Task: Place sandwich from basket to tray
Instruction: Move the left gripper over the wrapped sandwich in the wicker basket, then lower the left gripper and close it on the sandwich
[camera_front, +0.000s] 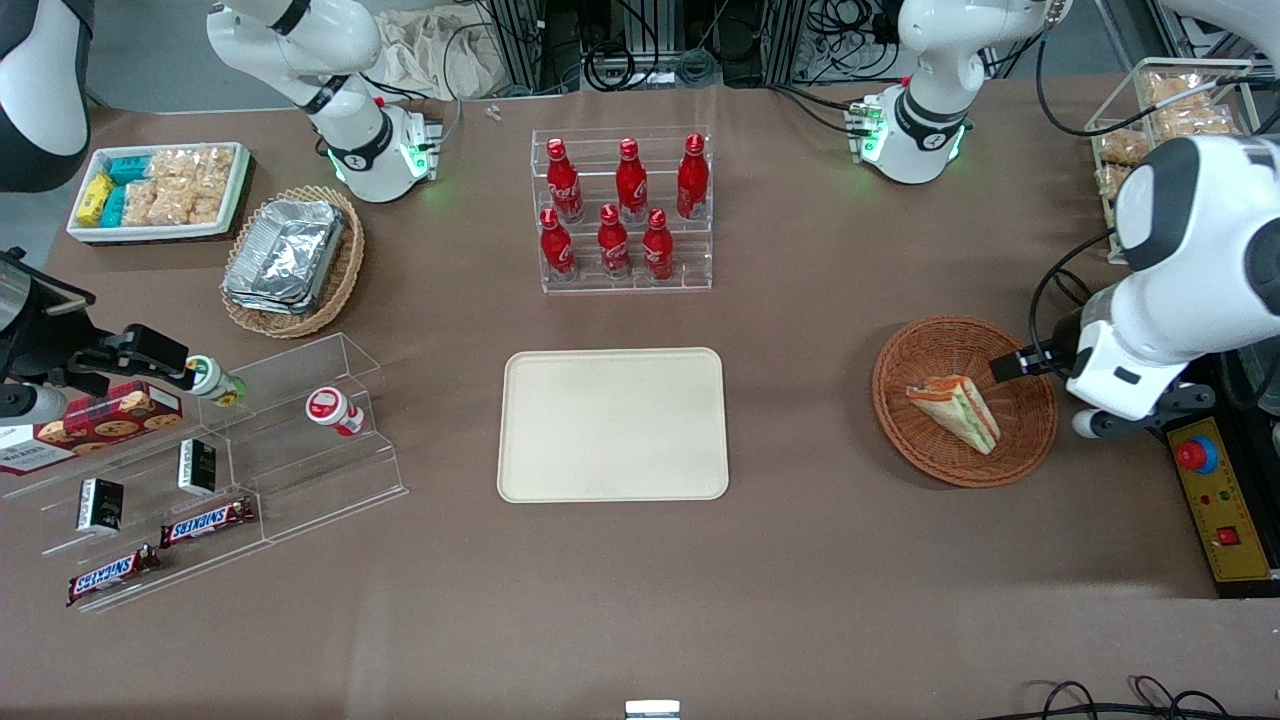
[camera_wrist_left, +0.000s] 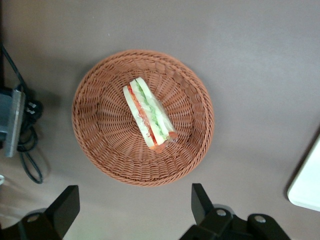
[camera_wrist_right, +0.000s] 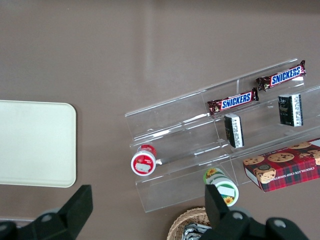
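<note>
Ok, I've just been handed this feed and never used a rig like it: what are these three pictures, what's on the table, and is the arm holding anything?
Two robot arms stand at one table. One picture looks down on the table from the front; the other two come from cameras on each arm's wrist.

The working arm's gripper hangs above the round brown basket, fingers apart, holding nothing. The sandwich, a wedge showing orange and green filling, lies in that basket, untouched.

The cream tray, where it must go, sits bare mid-table, beside the basket. Farther from the front camera stands a rack of red bottles. Toward the parked arm's end are a clear stepped shelf with chocolate bars and small jars, a wicker basket of foil containers and a white bin of snacks.
</note>
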